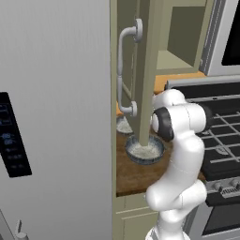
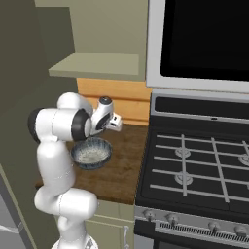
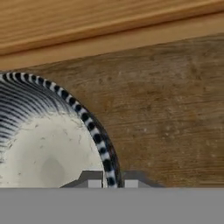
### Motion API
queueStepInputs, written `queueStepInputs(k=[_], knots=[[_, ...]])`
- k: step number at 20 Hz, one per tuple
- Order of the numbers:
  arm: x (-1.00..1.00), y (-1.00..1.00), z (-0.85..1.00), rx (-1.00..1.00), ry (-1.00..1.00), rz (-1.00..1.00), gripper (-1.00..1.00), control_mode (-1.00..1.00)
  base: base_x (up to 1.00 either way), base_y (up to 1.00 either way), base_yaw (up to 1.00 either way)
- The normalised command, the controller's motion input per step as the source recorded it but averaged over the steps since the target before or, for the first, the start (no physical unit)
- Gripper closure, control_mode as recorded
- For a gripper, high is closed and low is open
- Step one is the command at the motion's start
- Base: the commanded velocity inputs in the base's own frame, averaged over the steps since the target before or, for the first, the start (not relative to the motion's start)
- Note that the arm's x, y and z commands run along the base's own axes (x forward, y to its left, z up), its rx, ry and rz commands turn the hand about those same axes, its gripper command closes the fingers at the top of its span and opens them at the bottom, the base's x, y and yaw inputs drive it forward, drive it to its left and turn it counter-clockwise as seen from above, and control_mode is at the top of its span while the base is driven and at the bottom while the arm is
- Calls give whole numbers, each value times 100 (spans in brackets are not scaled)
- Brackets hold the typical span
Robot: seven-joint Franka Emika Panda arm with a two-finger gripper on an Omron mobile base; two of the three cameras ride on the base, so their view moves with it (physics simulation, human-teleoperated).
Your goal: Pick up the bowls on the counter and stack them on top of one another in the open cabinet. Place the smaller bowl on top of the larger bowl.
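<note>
While standing wide with door swung out, open cabinet (image 1: 180, 61) above counter (image 1: 136, 176). Near the counter's front edge, larger bowl (image 1: 145, 151), upright. Behind it by the wall, half hidden by the door, smaller bowl (image 1: 124, 125). Low at that bowl, gripper (image 3: 113, 183), fingertips (image 3: 94, 183) straddling its rim, one inside, one outside; cannot tell whether pinched or loose.

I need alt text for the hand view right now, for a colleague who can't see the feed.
Close over a bowl with a dark, white-striped rim and pale speckled inside, sitting on the brown wood-grain counter. The gripper straddles the bowl's right rim, one fingertip inside, one outside. A lighter orange wood wall runs along the top.
</note>
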Motion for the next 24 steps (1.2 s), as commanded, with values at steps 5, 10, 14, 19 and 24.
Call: queueStepInputs(k=[5, 10, 14, 19, 24], knots=[[-88, 0, 62, 0, -43, -3, 100, -100, 0, 0, 0], [-100, -5, 100, 0, -14, -13, 100, -100, 0, 0, 0], [-66, -4, 100, 0, 5, -10, 100, -100, 0, 0, 0], [-9, 0, 100, 0, 10, -13, 100, -100, 0, 0, 0], [-2, -4, 52, -2, 70, -7, 100, -100, 0, 0, 0]])
